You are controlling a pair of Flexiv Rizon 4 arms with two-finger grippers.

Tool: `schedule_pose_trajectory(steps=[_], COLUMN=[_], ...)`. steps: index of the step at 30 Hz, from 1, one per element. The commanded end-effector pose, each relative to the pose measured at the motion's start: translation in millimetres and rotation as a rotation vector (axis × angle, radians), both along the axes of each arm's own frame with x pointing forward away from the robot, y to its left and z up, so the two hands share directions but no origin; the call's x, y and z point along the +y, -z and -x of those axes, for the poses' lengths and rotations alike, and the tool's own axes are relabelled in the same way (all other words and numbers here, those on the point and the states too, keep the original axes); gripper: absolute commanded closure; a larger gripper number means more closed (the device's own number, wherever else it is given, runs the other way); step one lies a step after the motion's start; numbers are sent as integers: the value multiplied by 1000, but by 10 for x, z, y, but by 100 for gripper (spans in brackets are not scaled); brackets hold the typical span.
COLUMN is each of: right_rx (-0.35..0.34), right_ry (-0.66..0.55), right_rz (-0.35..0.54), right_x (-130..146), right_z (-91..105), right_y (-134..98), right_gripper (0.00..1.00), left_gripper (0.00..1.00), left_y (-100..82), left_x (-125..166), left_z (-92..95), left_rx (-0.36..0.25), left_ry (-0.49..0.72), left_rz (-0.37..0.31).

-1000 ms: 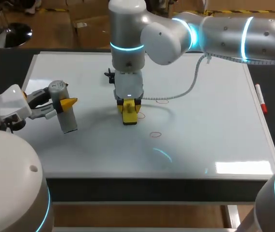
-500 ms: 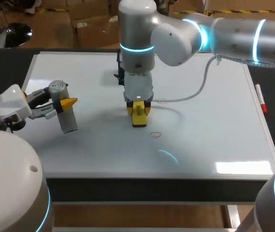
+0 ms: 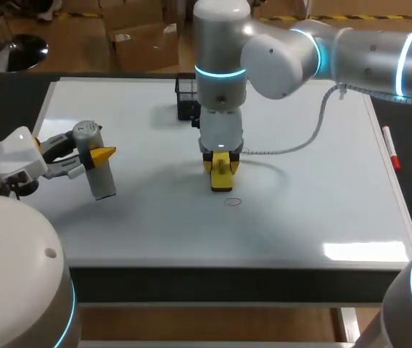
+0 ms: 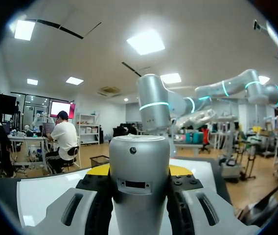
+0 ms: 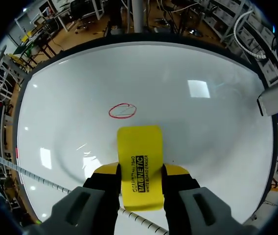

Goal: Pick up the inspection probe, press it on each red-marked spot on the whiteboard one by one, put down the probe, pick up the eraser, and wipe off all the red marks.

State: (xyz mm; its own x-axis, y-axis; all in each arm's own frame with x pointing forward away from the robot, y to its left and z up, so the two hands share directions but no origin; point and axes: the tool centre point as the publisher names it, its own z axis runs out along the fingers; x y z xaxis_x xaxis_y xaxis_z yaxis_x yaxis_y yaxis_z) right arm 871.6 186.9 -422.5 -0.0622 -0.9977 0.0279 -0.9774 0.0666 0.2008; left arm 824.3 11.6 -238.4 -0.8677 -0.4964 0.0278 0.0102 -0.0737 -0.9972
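The yellow eraser [image 3: 222, 174] was gripped in the jaws of the right arm [image 3: 351, 51], pointing down at the middle of the whiteboard [image 3: 322, 210]; whether it touched the surface could not be told. A red mark [image 3: 233, 201], an oval, lay on the board just ahead of it, apart from it. The probe [image 3: 96, 170], a grey cylinder, stood roughly upright over the board's left part, the jaws of the left arm [image 3: 17, 156] closed on it from both sides. A black mesh box [image 3: 186, 98] sat at the board's far edge, and a red pen [image 3: 390, 147] lay along its right edge, by the dark counter [image 3: 6, 109]
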Motion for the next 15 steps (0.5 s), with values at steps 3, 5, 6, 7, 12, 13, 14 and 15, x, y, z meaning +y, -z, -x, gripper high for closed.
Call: schedule_pose_trajectory(steps=[3, 5, 6, 7, 12, 13, 14, 15], right_rx=[-32, -35, -38, -42, -55, -55, -55, -55], right_ry=[-6, -14, -18, -22, -31, -31, -31, -31], right_rz=[-2, 2, 3, 12, 28, 28, 28, 28], right_x=[-66, -76, -87, -100, -118, -118, -118, -118], right_z=[23, 9, -4, -18, -89, -89, -89, -89], right_y=[-218, -296, -337, -372, -529, -529, -529, -529], right_gripper=[100, 100, 100, 100, 100, 100, 100, 100], left_gripper=[100, 100, 100, 100, 100, 100, 100, 100], left_y=[-12, -12, -12, -12, -12, -12, -12, -12], left_x=[-3, -3, -3, -3, -3, -3, -3, -3], left_z=[7, 7, 7, 7, 7, 7, 7, 7], left_rx=[-1, -1, -1, -1, -1, -1, -1, -1], left_ry=[-2, -2, -2, -2, -2, -2, -2, -2], left_rz=[0, 0, 0, 0, 0, 0, 0, 0])
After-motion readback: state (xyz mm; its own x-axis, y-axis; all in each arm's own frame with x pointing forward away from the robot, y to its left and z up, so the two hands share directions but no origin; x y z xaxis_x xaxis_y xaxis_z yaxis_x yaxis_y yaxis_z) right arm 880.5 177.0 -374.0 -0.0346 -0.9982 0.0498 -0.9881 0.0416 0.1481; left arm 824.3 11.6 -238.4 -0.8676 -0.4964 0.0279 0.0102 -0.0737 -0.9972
